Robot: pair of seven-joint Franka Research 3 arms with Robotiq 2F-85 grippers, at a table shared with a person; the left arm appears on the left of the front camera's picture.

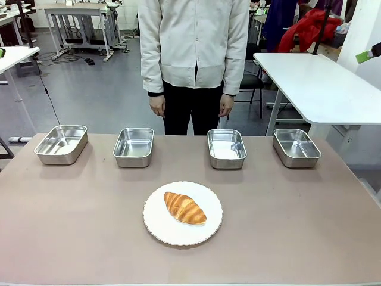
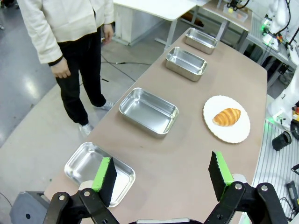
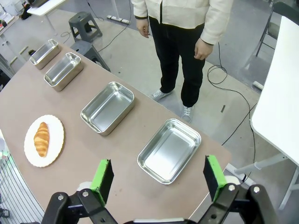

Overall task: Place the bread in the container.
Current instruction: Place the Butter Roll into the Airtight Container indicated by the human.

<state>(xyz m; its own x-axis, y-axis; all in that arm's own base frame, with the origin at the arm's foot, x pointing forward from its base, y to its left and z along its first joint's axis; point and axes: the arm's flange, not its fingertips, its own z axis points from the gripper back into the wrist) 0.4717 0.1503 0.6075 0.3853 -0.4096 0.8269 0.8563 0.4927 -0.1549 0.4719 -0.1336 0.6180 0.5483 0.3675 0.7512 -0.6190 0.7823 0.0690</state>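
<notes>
My left gripper [image 2: 162,177] hung spread wide and holding nothing above one end of the table [image 1: 71,226]. My right gripper [image 3: 158,178] was likewise released over the other end. The bread [image 1: 185,208] lay on the plate [image 1: 156,229], apart from the row of four pans [image 1: 227,148] beyond. A person [image 1: 193,47] stood behind, hands down.

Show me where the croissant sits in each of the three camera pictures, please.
Front view: croissant low centre, on the white plate.
Left wrist view: croissant right of middle, on that plate.
Right wrist view: croissant far left, on that plate.
Shared landmark: the white plate under it.
</notes>
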